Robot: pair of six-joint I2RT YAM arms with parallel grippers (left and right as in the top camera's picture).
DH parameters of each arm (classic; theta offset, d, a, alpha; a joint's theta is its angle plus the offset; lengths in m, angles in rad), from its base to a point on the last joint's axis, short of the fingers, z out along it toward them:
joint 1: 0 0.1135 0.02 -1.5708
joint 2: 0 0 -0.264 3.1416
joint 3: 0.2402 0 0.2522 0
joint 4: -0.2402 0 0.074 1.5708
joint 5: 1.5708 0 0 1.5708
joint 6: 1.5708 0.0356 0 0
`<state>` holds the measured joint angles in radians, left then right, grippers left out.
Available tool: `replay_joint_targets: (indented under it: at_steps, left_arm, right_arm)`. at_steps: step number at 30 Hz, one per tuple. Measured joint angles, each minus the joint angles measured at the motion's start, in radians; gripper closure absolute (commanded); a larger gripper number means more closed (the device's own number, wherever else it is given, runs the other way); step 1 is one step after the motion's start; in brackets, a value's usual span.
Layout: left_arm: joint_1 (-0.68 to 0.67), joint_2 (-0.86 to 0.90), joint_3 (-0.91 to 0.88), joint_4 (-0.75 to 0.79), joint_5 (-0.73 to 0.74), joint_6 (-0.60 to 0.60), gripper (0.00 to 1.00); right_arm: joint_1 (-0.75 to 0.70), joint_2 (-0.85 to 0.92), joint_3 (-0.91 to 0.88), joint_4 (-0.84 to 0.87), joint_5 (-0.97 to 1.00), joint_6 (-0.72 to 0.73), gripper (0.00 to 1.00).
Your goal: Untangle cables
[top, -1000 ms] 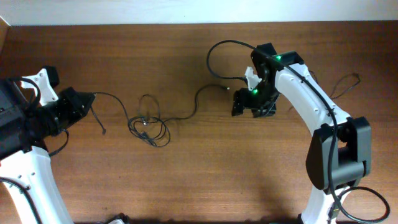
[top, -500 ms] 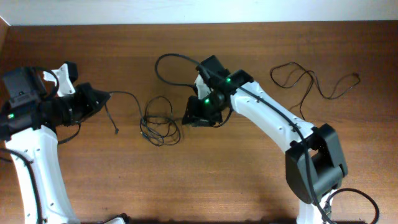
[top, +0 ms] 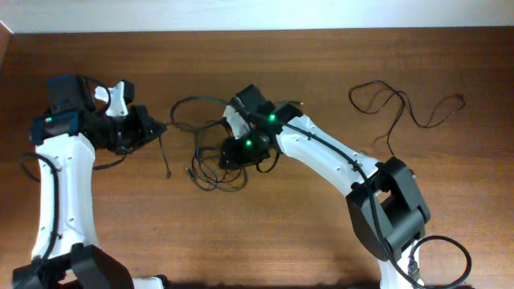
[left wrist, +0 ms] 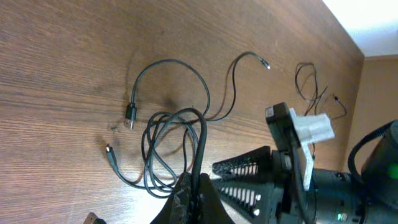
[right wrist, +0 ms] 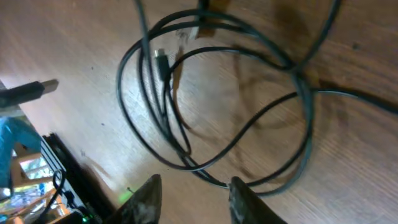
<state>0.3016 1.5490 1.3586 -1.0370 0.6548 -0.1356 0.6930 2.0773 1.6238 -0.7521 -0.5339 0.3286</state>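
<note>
The cables lie as a loose tangle (top: 210,170) of thin black loops on the wooden table, left of centre. My left gripper (top: 161,128) is shut on one black cable (left wrist: 202,134) that runs down from its fingers into the tangle (left wrist: 163,146). That cable's plug end (top: 169,173) hangs just below the gripper. My right gripper (top: 227,154) sits at the tangle's right edge. In the right wrist view the right gripper (right wrist: 196,198) is open. Only bare wood shows between its fingers, and the loops (right wrist: 186,93) lie just ahead of them.
A separate thin black cable (top: 401,104) lies spread out at the back right of the table. A wide loop (top: 197,101) arcs behind the tangle. The right arm (top: 329,156) stretches diagonally across the table's middle.
My right arm has swung left from the middle right to the tangle, and its jaws have narrowed. My left arm has carried its cable rightward, and the tangle has shifted right.
</note>
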Motion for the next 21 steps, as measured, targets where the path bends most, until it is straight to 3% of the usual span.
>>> replay_joint_targets:
  at_steps: [14,18,21]
  left_arm:
    - [-0.008,0.045,0.001,-0.032,-0.002,0.0,1.0]
    - [-0.008,0.045,0.001,-0.036,-0.016,0.0,1.0]
    - [-0.008,0.045,0.001,-0.037,-0.019,0.0,1.0]
  right_arm:
    - [0.113,0.001,0.0,0.05,0.111,-0.03,0.63]
    - [0.15,0.002,-0.071,0.155,0.111,-0.04,0.53]
    - [0.151,0.003,-0.138,0.249,0.114,-0.04,0.51]
